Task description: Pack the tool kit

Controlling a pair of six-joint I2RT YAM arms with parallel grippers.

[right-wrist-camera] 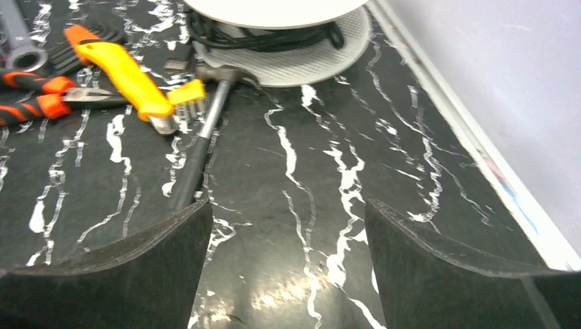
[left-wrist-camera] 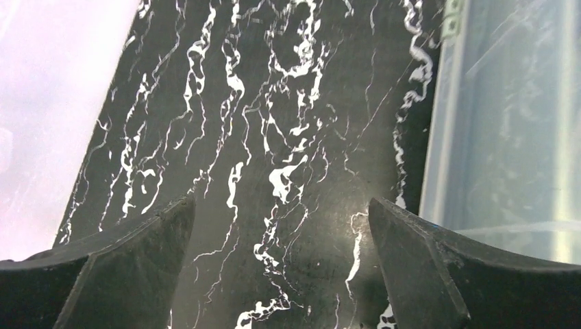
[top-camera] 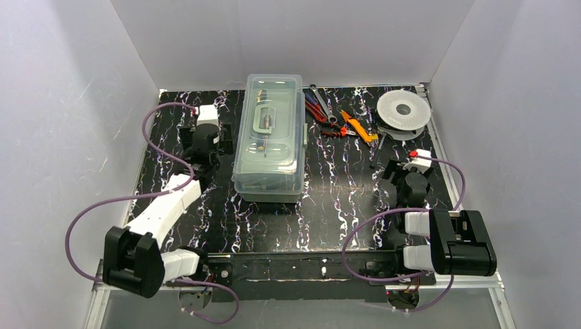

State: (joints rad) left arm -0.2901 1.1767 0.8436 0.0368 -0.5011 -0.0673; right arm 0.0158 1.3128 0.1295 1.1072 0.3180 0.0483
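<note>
with the lidded tool kit (top-camera: 268,137) at twelve o'clock on the worktop (top-camera: 336,205) and our left end effector (left-wrist-camera: 279,212) and right end effector (right-wrist-camera: 288,212) both spread empty, we judge we're yet to pack the tools, next needing to open the kit's lid, with the hammer (right-wrist-camera: 200,154) at the right one's eleven o'clock.

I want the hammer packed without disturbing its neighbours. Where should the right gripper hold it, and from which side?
Take the hammer low on its dark handle, probably with the right gripper coming down from above, fingers across the shaft. That end lies on bare mat nearest the gripper; the head is crowded by the white spool and yellow hex keys.
</note>
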